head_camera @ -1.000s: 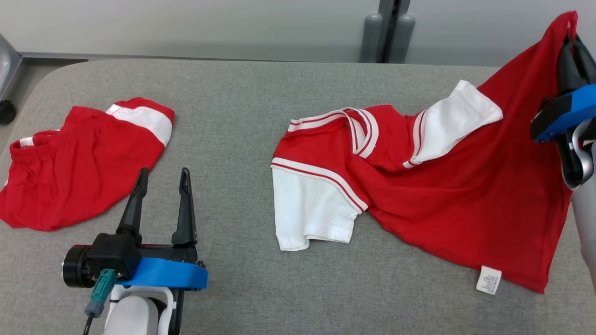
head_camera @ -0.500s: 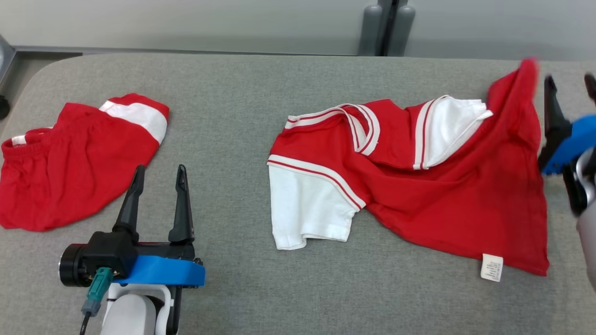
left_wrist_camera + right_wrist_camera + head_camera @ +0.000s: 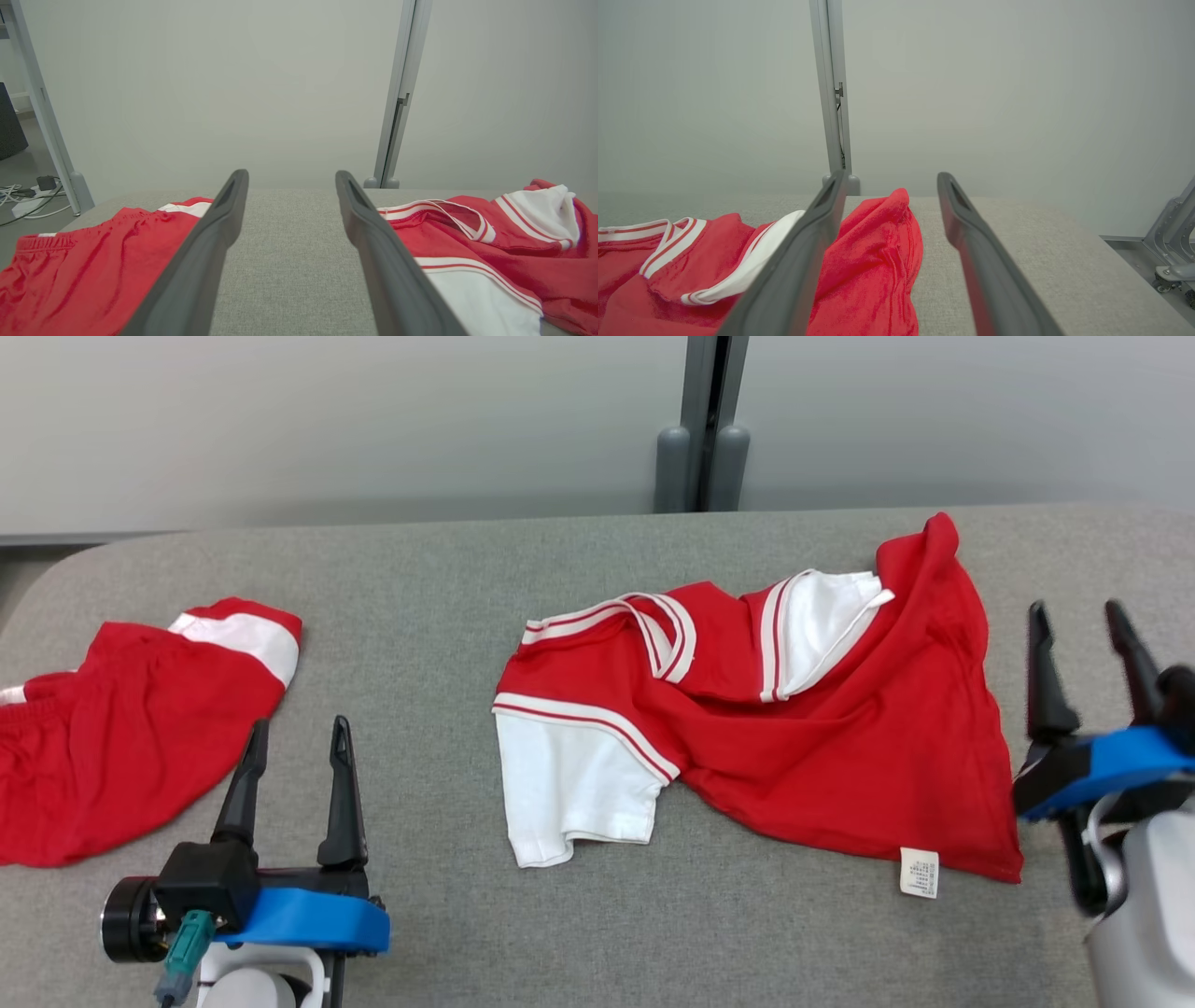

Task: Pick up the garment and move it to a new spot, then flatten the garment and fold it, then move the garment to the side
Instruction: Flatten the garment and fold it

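My left claw [image 3: 299, 723] and right claw [image 3: 1075, 611] gape empty, the shirt [image 3: 840, 747] lies rumpled on the bench [image 3: 448, 579] beside the right one, and pinching its bunched far corner may catch two layers.

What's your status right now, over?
Left gripper open, empty. Right gripper open, empty, beside shirt. Shirt rumpled on table, unfolded. Red shorts far left, not blocking.

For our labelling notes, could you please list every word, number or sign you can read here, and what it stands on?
White tag at the hem of the red and white shirt: printed lines, too small and blurred to read.
No readable text on the red shorts or the grey table.
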`<state>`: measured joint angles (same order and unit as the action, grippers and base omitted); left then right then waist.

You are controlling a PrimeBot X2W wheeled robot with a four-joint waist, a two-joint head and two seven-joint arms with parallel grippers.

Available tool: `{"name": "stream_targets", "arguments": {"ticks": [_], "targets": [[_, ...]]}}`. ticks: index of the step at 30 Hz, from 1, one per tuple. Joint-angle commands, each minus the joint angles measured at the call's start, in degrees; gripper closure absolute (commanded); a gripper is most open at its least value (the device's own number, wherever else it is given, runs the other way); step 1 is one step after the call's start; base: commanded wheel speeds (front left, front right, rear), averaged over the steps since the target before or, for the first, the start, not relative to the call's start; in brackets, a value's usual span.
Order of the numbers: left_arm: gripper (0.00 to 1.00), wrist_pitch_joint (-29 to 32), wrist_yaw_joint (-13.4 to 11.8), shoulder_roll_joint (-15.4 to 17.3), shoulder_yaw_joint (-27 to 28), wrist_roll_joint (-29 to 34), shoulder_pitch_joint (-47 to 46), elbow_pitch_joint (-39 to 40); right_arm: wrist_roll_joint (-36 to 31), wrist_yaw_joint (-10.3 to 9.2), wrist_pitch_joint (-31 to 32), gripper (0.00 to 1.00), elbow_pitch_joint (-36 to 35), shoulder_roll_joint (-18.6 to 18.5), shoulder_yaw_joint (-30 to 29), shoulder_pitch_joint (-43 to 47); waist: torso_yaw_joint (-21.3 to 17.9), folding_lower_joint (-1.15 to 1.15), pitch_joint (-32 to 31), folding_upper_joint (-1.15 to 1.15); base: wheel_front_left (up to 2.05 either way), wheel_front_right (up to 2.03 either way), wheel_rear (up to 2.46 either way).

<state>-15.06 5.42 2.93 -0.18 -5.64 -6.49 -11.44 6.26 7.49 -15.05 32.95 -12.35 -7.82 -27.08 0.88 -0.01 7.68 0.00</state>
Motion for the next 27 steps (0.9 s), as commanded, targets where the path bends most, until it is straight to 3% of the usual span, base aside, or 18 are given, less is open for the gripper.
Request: {"name": "stream_targets", "arguments": {"ticks": [1,13,21,27], "targets": [[0.0,-0.16,0.14,-0.02,0.4,0.29,0.55,-0.31,0.6,0.01,-0.17,0.0,-2.2,1.11,0.52,2.86,-0.69,0.01,-1.14,0.0,0.0,0.0,0.0],[0.0,-0.17,0.51,-0.03,0.48,1.26,3.59,-1.32,0.25,0.01,0.4,0.0,-19.02,8.42,6.8,19.96,-0.38,0.01,-4.63,0.0,0.0,0.0,0.0],[0.0,-0.17,0.02,-0.03,0.51,1.23,3.88,-1.58,-1.19,0.01,3.89,0.0,-27.1,9.46,6.78,29.25,0.39,0.01,-5.35,0.0,0.0,0.0,0.0],[0.0,-0.17,-0.11,-0.04,0.77,1.2,4.59,-1.54,-0.86,0.01,5.47,0.0,-28.97,9.46,6.48,30.52,0.07,0.01,-5.59,0.0,0.0,0.0,0.0]]}}
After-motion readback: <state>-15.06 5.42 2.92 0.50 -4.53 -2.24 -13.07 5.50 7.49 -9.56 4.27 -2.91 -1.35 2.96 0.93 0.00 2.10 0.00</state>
